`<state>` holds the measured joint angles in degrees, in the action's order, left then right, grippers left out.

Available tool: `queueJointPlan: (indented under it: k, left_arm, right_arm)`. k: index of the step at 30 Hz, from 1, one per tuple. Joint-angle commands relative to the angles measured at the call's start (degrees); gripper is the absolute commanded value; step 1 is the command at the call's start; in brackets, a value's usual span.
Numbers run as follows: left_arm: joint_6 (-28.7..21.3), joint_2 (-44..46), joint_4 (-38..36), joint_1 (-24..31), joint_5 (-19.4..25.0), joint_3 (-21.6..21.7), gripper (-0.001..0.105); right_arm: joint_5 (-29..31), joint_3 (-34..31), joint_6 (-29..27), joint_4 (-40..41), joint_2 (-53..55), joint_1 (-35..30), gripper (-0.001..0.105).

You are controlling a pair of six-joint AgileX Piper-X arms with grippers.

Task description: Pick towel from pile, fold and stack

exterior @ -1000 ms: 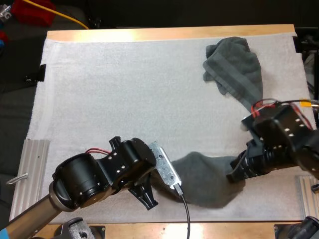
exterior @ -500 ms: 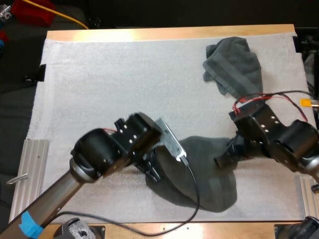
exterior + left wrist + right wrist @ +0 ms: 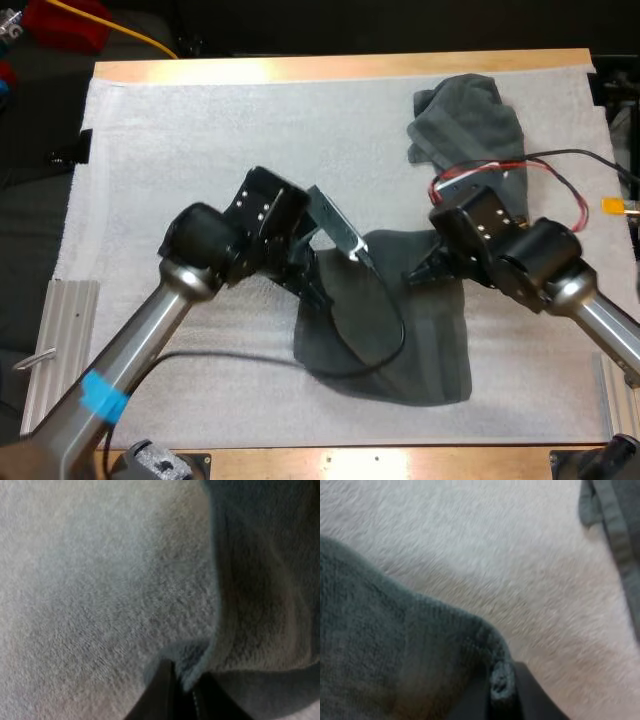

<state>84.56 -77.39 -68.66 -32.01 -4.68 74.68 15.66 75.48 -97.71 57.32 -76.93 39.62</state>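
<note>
A dark grey-green towel (image 3: pixel 400 330) lies spread on the white mat in front of the middle, its far edge lifted. My left gripper (image 3: pixel 312 290) is shut on the towel's left far corner (image 3: pixel 187 672). At the right far corner, my right gripper (image 3: pixel 415 275) pinches the towel's edge (image 3: pixel 500 677) between its fingers. A second, crumpled towel (image 3: pixel 465 130) lies at the far right of the mat; its hem (image 3: pixel 612 525) shows beyond the held corner in the right wrist view.
The white mat (image 3: pixel 200 150) covers most of the wooden table. Metal rails stand at the near left (image 3: pixel 60 350) and near right (image 3: pixel 615 385) edges. A black cable loops over the held towel (image 3: pixel 385 345).
Both grippers have moved away from the near edge toward the mat's middle, dragging the towel's corners with them. The towel has been pulled out flatter and longer.
</note>
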Motion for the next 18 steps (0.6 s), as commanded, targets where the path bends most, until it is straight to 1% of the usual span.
queueJointPlan:
  k: [1, 5, 6, 10, 13, 16, 18]
  left_arm:
    - [-0.83, -0.67, 1.12, 0.71, -1.39, 0.36, 0.0]
    - [-1.0, -3.32, 3.23, 2.72, -4.61, 0.36, 0.0]
    - [-1.0, -4.0, 3.89, 3.24, -4.71, 0.36, 0.0]
    - [-1.26, -6.27, 7.32, 5.07, -5.4, 0.36, 0.0]
    - [-1.29, -7.85, 10.07, 6.2, -5.39, 0.36, 0.0]
    - [-1.29, -9.77, 11.17, 7.47, -5.39, 0.36, 0.0]
    - [-1.29, -10.55, 11.62, 8.0, -5.39, 0.36, 0.0]
  right_arm:
    - [1.96, 0.18, -0.21, -0.94, -0.63, -0.6, 0.002]
    - [2.15, 0.18, -0.21, -2.97, -2.42, -3.12, 0.002]
    - [1.78, 0.18, -0.21, -3.49, -2.76, -3.96, 0.002]
    - [-2.87, 0.18, -0.21, -6.02, -4.06, -7.55, 0.002]
    - [-3.51, 0.18, -0.15, -6.47, -5.42, -9.26, 0.002]
    - [-5.5, 0.18, -0.11, -7.4, -7.06, -10.36, 0.002]
    - [-5.63, 0.18, -0.11, -8.23, -7.75, -10.71, 0.002]
